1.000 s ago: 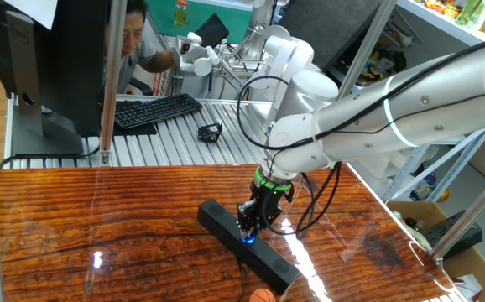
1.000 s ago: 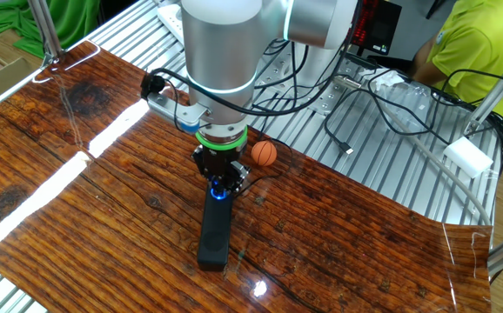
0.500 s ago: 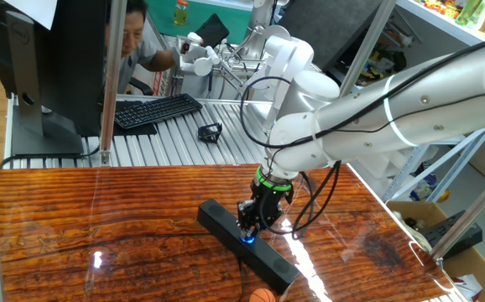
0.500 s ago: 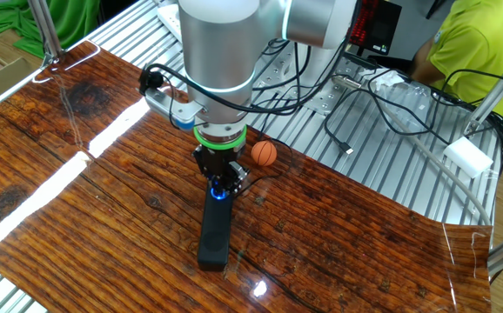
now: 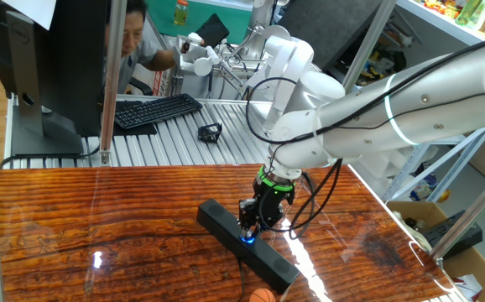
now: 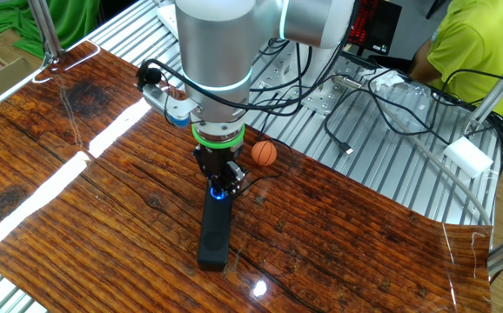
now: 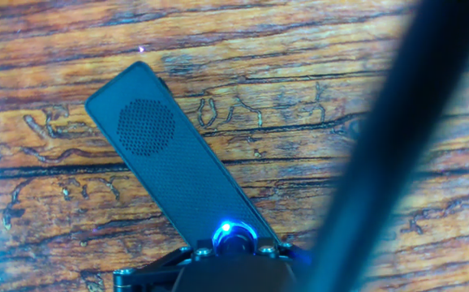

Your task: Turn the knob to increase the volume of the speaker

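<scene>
One small round knob [image 7: 233, 233] glows with a blue ring at the middle of the speaker [image 7: 169, 161]. It looks like a tiny black button with light around it. The speaker is a long, thin black bar. It is dull, not shiny, and has lots of tiny holes with a round patch of holes near one end. It lies flat and slanted on a shiny brown table [image 6: 77, 217] with wavy wood lines.

The gripper [image 5: 251, 226] comes straight down onto the knob, with its black fingers close together around it. In the hand view the dark fingers sit right at the knob, so it seems to be pinching it. The fingers hide most of the knob, and only the blue light shows in the fixed views. A blurry dark stripe cuts across the hand view.

Near the speaker's far end sits a little orange ball [image 6: 264, 153]. A black keyboard [image 5: 156, 110] lies well away on the metal bench.
</scene>
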